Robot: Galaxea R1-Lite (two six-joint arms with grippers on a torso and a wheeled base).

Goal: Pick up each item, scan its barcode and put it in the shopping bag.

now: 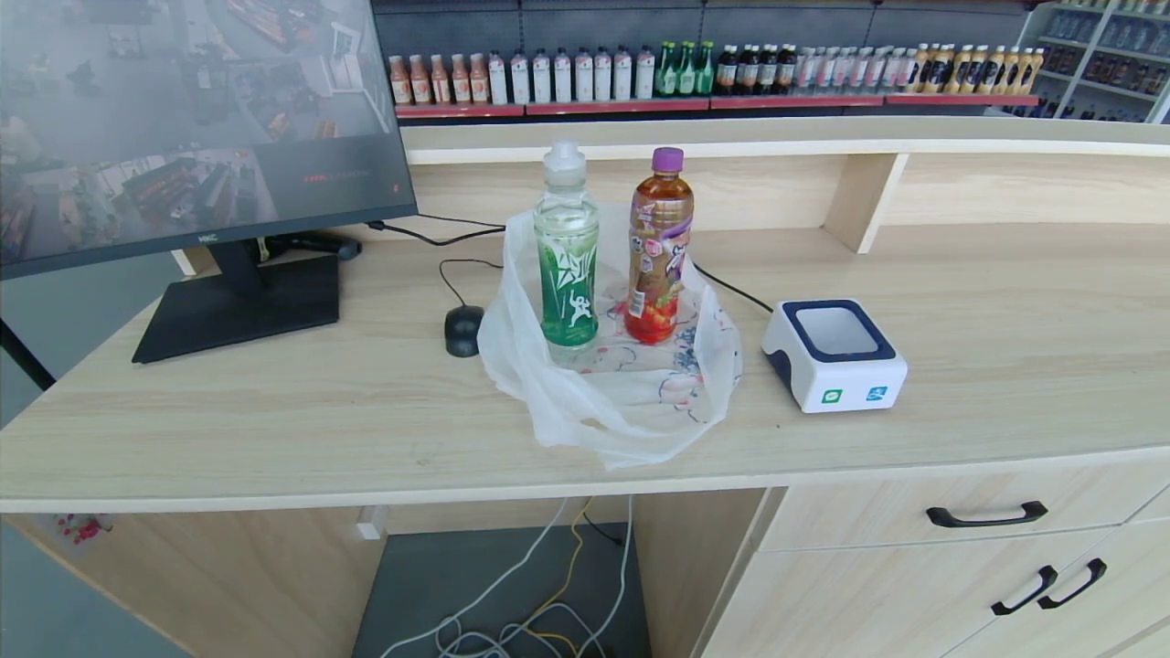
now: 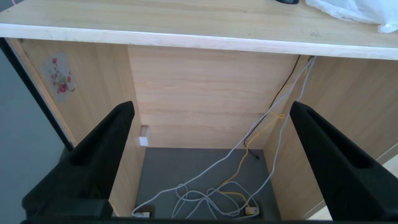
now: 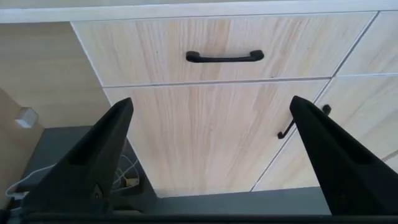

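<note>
A clear bottle with a green label (image 1: 567, 256) and a red-orange drink bottle with a purple cap (image 1: 659, 249) stand upright side by side on the flattened white shopping bag (image 1: 622, 388) at the middle of the counter. The white barcode scanner (image 1: 834, 354) sits just right of the bag. My left gripper (image 2: 211, 124) is open, held high, facing the counter's open leg space, with a corner of the bag (image 2: 357, 11) showing on the countertop above. My right gripper (image 3: 208, 115) is open too, held high, facing the drawer fronts.
A monitor (image 1: 183, 128) on a black stand occupies the counter's left, with a black mouse (image 1: 462, 330) and cables beside the bag. A raised wooden ledge (image 1: 786, 137) runs along the back. Drawers with black handles (image 1: 987, 516) lie below right; loose cables (image 2: 211, 193) lie under the counter.
</note>
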